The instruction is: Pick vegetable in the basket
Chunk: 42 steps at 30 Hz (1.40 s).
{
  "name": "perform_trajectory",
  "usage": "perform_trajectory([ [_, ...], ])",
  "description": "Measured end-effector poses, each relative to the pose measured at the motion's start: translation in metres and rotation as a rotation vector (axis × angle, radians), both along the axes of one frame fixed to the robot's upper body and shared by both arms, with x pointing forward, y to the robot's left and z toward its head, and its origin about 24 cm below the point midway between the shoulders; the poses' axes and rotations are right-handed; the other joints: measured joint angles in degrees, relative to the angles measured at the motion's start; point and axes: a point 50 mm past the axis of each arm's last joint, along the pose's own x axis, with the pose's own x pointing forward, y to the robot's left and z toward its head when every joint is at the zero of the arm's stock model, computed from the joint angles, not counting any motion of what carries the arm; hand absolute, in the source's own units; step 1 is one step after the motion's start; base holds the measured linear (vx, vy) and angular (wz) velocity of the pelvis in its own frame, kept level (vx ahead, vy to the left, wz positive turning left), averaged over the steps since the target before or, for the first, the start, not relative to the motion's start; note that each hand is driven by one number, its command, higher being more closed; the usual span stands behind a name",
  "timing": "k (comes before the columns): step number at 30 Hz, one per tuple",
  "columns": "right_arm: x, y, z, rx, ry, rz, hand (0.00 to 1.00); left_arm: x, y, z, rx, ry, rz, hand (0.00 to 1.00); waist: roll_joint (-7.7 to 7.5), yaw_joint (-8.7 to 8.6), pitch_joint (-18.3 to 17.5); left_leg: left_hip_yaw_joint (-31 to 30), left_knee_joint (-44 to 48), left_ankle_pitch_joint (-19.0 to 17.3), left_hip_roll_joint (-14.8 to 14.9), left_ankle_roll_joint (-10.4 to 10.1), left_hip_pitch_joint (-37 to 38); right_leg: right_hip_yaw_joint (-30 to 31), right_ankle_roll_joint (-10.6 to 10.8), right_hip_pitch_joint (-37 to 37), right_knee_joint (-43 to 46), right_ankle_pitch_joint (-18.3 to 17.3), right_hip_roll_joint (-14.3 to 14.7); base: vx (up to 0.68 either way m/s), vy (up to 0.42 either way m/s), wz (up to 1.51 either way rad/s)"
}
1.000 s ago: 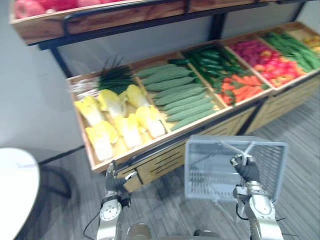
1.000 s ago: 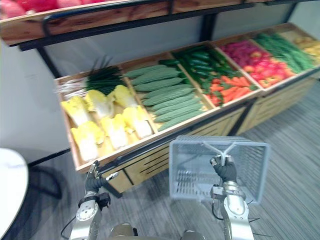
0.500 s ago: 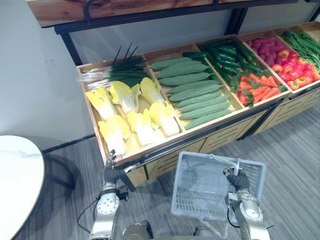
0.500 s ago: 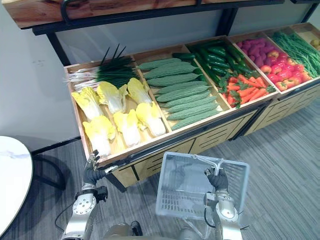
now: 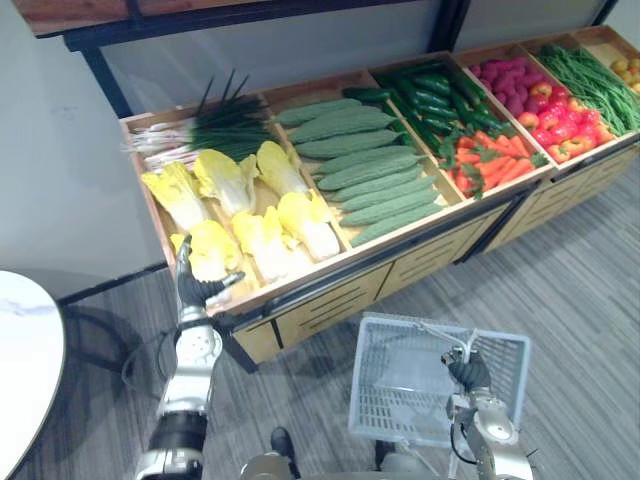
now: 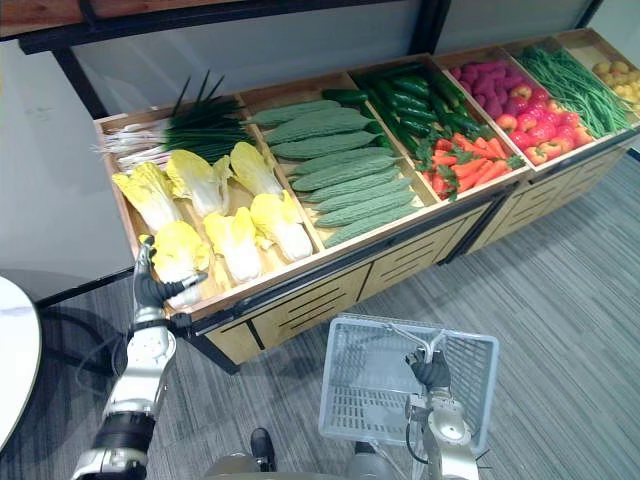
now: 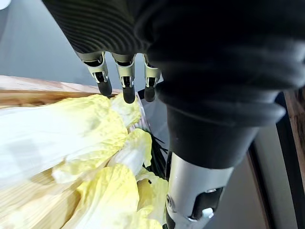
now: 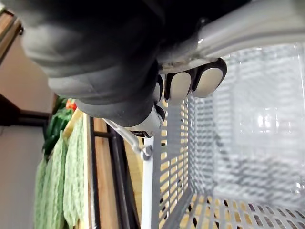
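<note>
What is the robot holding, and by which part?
The right hand holds the grey basket by its handle. The left hand, open near the cabbages, holds nothing.

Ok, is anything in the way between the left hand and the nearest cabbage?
Nothing visible. The open left hand hovers right by the front-corner cabbage, its straight fingers at the leaves.

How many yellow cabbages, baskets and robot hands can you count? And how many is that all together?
yellow cabbages: 6
grey basket: 1
robot hands: 2, the left hand by the cabbages and the right hand on the basket's handle
Total: 9
</note>
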Motion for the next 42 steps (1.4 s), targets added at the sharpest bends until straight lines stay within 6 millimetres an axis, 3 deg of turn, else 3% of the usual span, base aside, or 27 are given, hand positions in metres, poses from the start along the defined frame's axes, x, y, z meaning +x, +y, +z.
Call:
perform_trajectory([
  [3, 0.0, -0.002, 0.001, -0.004, -0.003, 0.004, 1.0, 0.013, -0.001, 0.013, 0.005, -0.028, 0.007, 0.0, -0.22, -1.43, 0.71, 0.97, 0.04, 0.0, 0.14, 0.0, -0.62, 0.95, 0.04, -1.3, 0.13, 0.42, 0.14, 0.01, 0.004, -0.16],
  [7, 0.01, 0.001, 0.017, 0.002, -0.084, 0.029, 1.0, 0.044, -0.009, 0.041, 0.035, -0.057, -0.026, 0.0, -0.81, -1.44, 3.22, 2.04, 1.9, 0.03, 1.79, 0.07, -4.56, 2.2, -0.39, -4.92, 0.35, 1.9, 1.29, -0.03, -0.029, -0.19],
  [14, 0.025, 0.004, 0.046, -0.038, -0.229, 0.083, 1.0, 0.07, -0.024, 0.057, 0.116, -0.008, -0.047, 0.0, -0.83, -1.78, 8.02, 3.47, 4.98, -0.2, 4.83, -0.21, -8.02, 3.38, -0.91, -8.15, 0.33, 3.74, 3.63, -0.02, -0.046, -0.16],
  [23, 0.029, 0.009, 0.066, -0.05, -0.328, 0.129, 1.0, 0.079, -0.017, 0.073, 0.219, 0.007, 0.031, 0.0, -0.42, -1.27, 10.55, 3.62, 6.42, -0.39, 6.53, -0.52, -10.82, 3.34, -1.06, -10.0, -0.54, 4.79, 4.55, 0.0, -0.026, -0.03],
  [29, 0.029, 0.013, 0.066, -0.04, -0.336, 0.143, 1.0, 0.079, -0.005, 0.079, 0.318, 0.024, 0.097, 0.0, -0.26, -0.95, 11.87, 3.82, 6.49, -0.54, 6.97, -0.73, -11.65, 3.46, -1.11, -10.37, -1.88, 5.51, 4.85, 0.0, -0.008, -0.02],
  [36, 0.028, 0.013, 0.065, -0.043, -0.334, 0.143, 1.0, 0.077, 0.0, 0.08, 0.38, 0.029, 0.135, 0.0, 0.95, -0.34, 12.92, 3.41, 6.13, -0.47, 7.09, -0.78, -11.77, 3.15, -1.05, -10.32, -1.98, 5.56, 4.88, 0.02, -0.009, 0.02],
  [37, 0.028, 0.013, 0.065, -0.044, -0.335, 0.141, 1.0, 0.077, 0.0, 0.081, 0.382, 0.027, 0.136, 1.0, 1.19, -0.33, 13.2, 3.14, 6.11, -0.43, 7.11, -0.82, -11.76, 2.97, -1.04, -10.14, -2.01, 5.55, 4.91, 0.01, -0.012, 0.08],
  [42, 0.028, 0.012, 0.066, -0.048, -0.344, 0.138, 1.0, 0.073, 0.001, 0.082, 0.385, -0.005, 0.153, 1.0, 1.42, -0.21, 14.01, 2.22, 5.0, 0.12, 6.97, -1.39, -11.6, 2.09, -1.05, -9.86, -2.16, 5.55, 4.97, 0.01, -0.015, 0.08],
])
